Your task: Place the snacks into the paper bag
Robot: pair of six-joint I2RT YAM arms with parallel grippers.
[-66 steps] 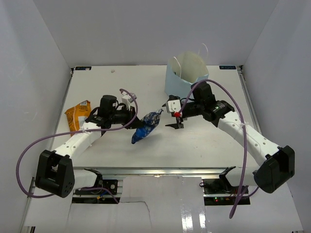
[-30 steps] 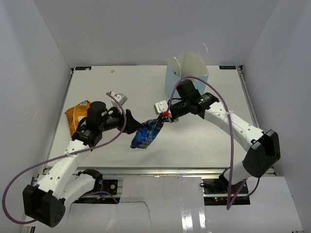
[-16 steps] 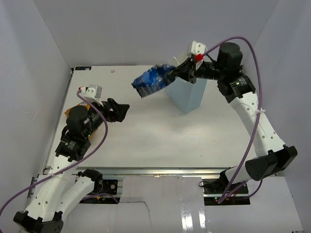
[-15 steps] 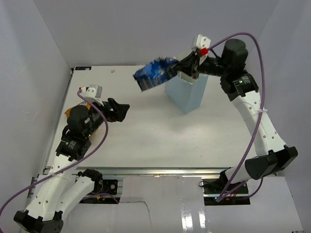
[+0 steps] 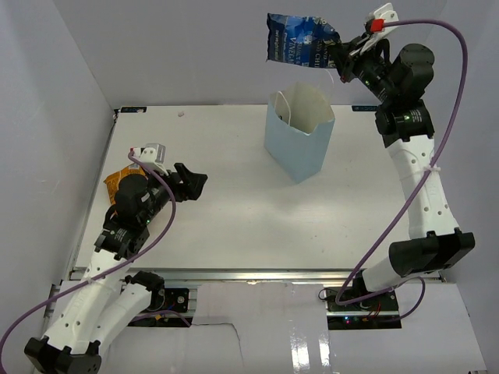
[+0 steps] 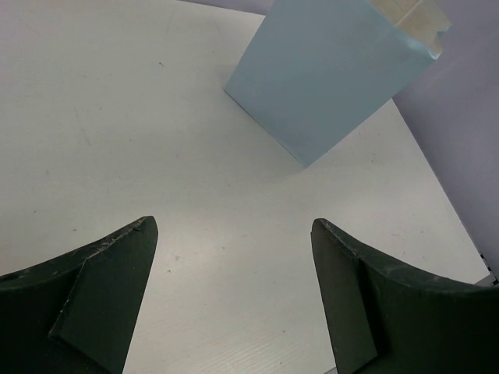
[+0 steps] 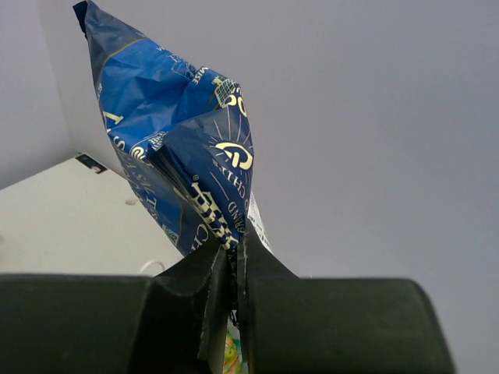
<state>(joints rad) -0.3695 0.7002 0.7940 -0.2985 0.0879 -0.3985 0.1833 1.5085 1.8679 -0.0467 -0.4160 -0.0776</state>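
My right gripper [image 5: 341, 54] is raised high above the table, shut on the edge of a blue-and-white snack packet [image 5: 299, 40]. That packet [image 7: 175, 148] hangs out sideways, above and a little left of the paper bag [image 5: 299, 136]. The bag stands upright at the back centre, light blue with a white inside and open mouth. My left gripper [image 5: 192, 181] is open and empty over the left part of the table; in its wrist view the bag [image 6: 331, 74] stands ahead to the right. An orange chip bag [image 5: 114, 184] lies at the left edge, mostly hidden under the left arm.
White walls close in the table on the left, back and right. A purple cable [image 5: 437, 109] loops from the right arm. A small white speck [image 5: 181, 114] lies near the table's far edge.
My right arm has lifted the blue packet from beside the bag's top to high above it. The left arm has risen and shifted a little left, its jaws open.
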